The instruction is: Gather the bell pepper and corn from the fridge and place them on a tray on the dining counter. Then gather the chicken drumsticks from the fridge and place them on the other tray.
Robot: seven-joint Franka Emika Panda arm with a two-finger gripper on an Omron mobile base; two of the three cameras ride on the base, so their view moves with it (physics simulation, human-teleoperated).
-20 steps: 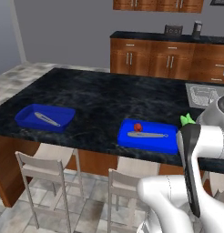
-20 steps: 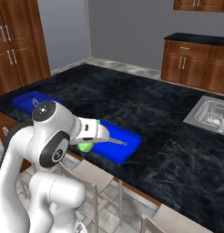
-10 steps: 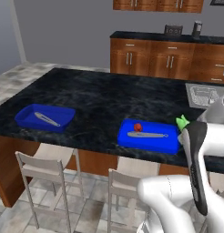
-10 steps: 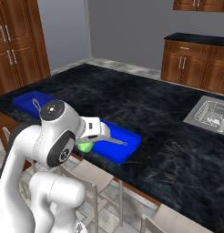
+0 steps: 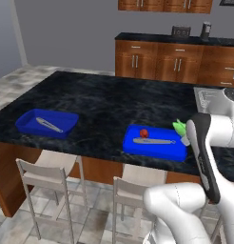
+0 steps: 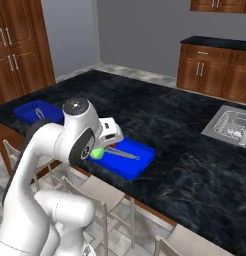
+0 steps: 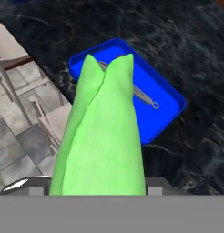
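A: What is held in the gripper (image 6: 102,150) at this moment?

B: The corn (image 7: 103,141) is clamped between the jaws. In the hand view its green husk runs up from the fingers, so it is carried lengthwise, pointing ahead of the hand. Its green tip is also seen beside the arm in the left base view.

A: Where is it held?

B: It is held above the near tray (image 5: 154,143), at the side closest to the robot. That tray lies on the dining counter (image 5: 100,100), near its front edge.

A: Why that tray?

B: The bell pepper (image 5: 144,133) is already lying in it, beside a thin silver utensil (image 5: 153,141). The vegetables are meant to be kept together, so the second tray (image 5: 46,123), well apart to the left, is presumably being left for the drumsticks.

A: What seems to be left of this step?

B: The corn probably has to be lowered inside the rim and released.
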